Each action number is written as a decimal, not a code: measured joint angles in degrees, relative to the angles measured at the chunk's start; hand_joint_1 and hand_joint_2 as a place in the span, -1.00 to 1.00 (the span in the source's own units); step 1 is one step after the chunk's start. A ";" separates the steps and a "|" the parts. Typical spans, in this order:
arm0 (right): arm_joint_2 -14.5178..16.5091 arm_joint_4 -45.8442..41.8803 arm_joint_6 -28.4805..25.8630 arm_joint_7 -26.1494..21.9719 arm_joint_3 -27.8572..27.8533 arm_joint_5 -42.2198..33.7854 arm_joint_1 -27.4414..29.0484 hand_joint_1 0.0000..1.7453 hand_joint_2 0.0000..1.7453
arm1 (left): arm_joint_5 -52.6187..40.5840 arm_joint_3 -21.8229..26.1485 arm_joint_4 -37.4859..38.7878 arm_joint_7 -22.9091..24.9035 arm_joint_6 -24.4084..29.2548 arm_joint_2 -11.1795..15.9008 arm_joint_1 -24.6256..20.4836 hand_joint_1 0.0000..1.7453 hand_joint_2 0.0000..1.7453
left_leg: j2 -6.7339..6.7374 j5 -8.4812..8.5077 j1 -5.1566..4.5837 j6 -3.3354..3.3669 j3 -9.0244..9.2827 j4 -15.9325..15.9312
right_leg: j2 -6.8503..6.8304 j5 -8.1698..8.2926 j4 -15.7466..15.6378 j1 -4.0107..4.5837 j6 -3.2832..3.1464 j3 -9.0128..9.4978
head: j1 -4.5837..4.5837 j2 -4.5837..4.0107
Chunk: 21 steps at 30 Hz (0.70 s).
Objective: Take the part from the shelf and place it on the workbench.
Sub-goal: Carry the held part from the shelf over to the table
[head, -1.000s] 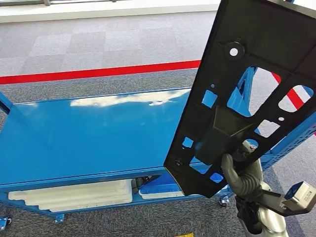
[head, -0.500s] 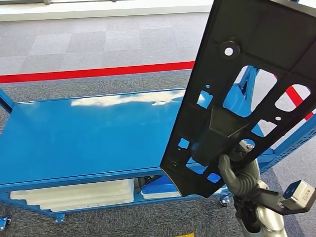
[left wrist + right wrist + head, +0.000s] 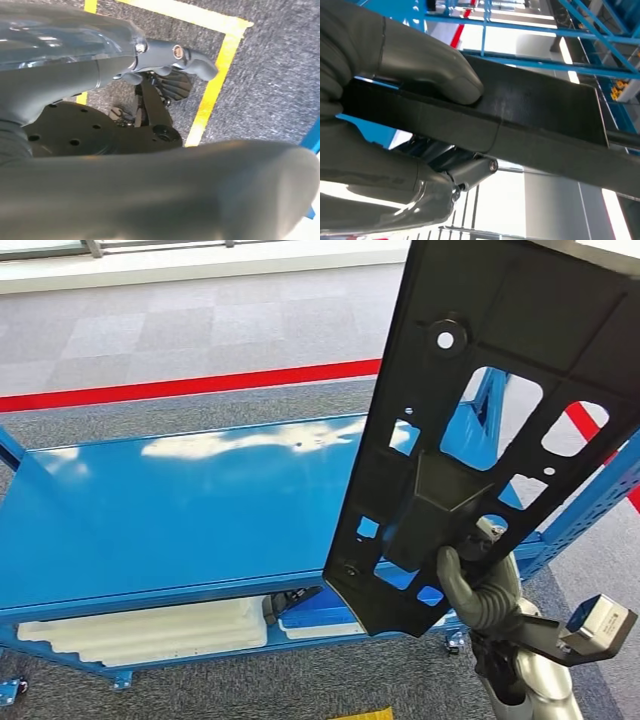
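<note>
The part (image 3: 528, 310) is a large flat black panel with several cut-outs. It is held tilted up on end at the right of the head view, its lower corner over the right end of the blue workbench top (image 3: 173, 510). My right hand (image 3: 479, 590) grips it from below at its lower edge. In the right wrist view the thumb (image 3: 429, 65) presses on the panel's (image 3: 531, 115) dark face. My left hand (image 3: 170, 55) hangs over the carpet, fingers apart, holding nothing.
White foam trays (image 3: 151, 630) lie on the bench's lower shelf. A blue perforated frame (image 3: 596, 500) rises behind the panel at the right. A red line (image 3: 189, 387) crosses the grey carpet beyond the bench. Yellow tape (image 3: 211, 90) marks the floor below my left hand.
My right hand has carried the panel a little to the left, so it covers more of the bench's right end. The bench itself has stayed put.
</note>
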 joint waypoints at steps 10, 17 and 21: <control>1.93 -0.21 -2.78 -0.64 1.05 2.48 -0.55 1.00 1.00 | 0.73 0.03 -0.01 0.18 0.68 0.06 -0.06 -1.00 1.00 | -0.08 -6.54 -0.78 1.36 3.27 6.03 | -0.87 3.49 -0.05 1.49 -2.53 -4.32 | -0.06 0.00; 2.11 -0.38 -2.55 -0.42 1.84 2.54 -1.24 1.00 1.00 | 0.62 0.06 -0.02 0.18 1.22 0.31 -0.15 -1.00 1.00 | 0.03 -3.11 -1.63 3.13 7.03 -4.02 | -0.68 4.04 0.44 1.45 -0.66 -5.88 | -0.10 0.00; 1.87 -0.14 -2.18 -0.34 2.11 2.43 -1.39 1.00 1.00 | 0.52 0.08 0.00 0.20 1.17 0.26 -0.15 -1.00 1.00 | 0.47 -0.46 -1.47 3.44 3.84 -4.10 | -0.38 -5.14 11.48 1.48 -0.15 -8.13 | -0.06 0.00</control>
